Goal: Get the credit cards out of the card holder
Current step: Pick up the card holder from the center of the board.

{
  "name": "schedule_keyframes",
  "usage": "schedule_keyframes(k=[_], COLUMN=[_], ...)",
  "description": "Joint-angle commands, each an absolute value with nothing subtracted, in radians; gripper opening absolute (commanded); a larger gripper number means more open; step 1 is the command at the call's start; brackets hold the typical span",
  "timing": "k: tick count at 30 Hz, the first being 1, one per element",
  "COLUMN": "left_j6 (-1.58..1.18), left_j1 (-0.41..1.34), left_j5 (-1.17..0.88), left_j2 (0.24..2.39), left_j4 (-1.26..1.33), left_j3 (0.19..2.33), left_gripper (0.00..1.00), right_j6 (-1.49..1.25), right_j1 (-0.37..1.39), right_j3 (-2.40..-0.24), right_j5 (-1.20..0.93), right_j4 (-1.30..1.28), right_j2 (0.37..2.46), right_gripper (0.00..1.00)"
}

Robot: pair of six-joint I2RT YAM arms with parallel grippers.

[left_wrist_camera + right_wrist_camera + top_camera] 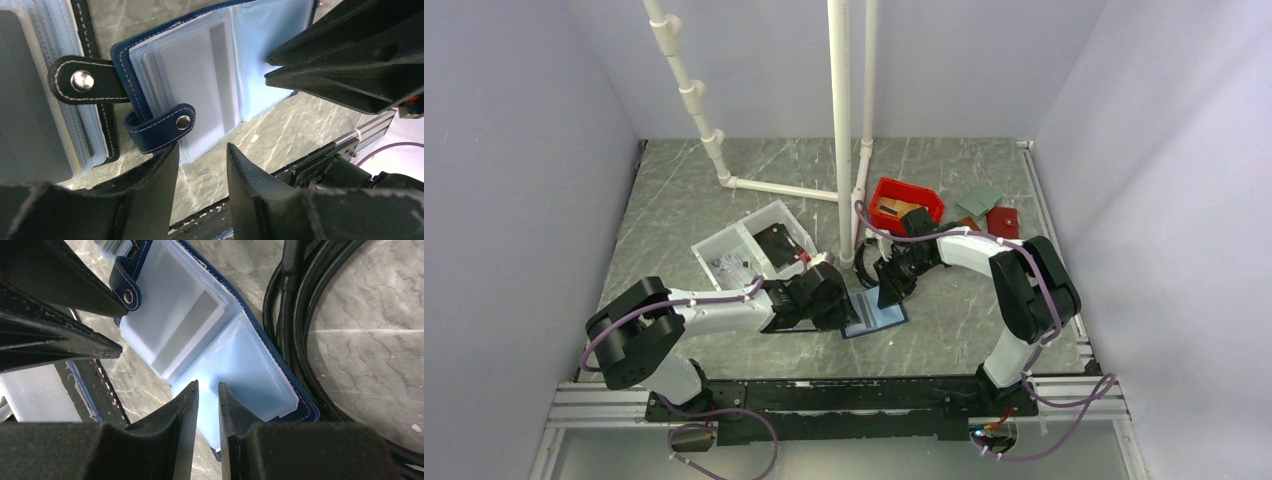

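Nothing pins the holder (879, 318) down, so a pull from here could drag the whole thing along, or nip only slippery sleeve and leave the card (172, 322) inside. The left gripper (200, 165) is spread beside the tab (165, 127), holding nothing. The right gripper (206, 395) is nearly pressed together over the right half; I cannot tell if it has plastic. The holder lies open and flat on the table (674, 200) between them, long axis left to right, spine near to far, tab folded back to the right, pale card in the left half
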State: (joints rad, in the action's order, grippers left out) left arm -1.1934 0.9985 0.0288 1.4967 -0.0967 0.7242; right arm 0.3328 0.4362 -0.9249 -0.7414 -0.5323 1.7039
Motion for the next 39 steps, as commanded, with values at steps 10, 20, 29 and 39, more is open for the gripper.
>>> schedule_keyframes(k=[10,20,29,39], left_j6=[-1.115,-1.036,-1.004,-0.97], left_j1=[0.999,0.933,0.905,0.884], left_j5=[0.01,-0.12,-0.146,-0.255], left_j2=[1.489,1.524,1.589,1.621], left_j4=[0.059,0.252,0.223,0.353], left_j3=[0.748,0.726,0.766,0.763], left_gripper=[0.41,0.44,0.42,0.33], right_j6=[0.306,0.308,0.303,0.302], right_j1=[0.449,0.445,0.412,0.374], right_j3=[-0.971,-0.982,-0.987,-0.991], right_j5=[-0.756,-0.769,-0.789,-0.839], right_j4=[-0.557,-0.566,-0.574,-0.587], right_j2=[1.734,1.706,1.674,1.649], right_gripper=[0.24,0.27,0.36,0.53])
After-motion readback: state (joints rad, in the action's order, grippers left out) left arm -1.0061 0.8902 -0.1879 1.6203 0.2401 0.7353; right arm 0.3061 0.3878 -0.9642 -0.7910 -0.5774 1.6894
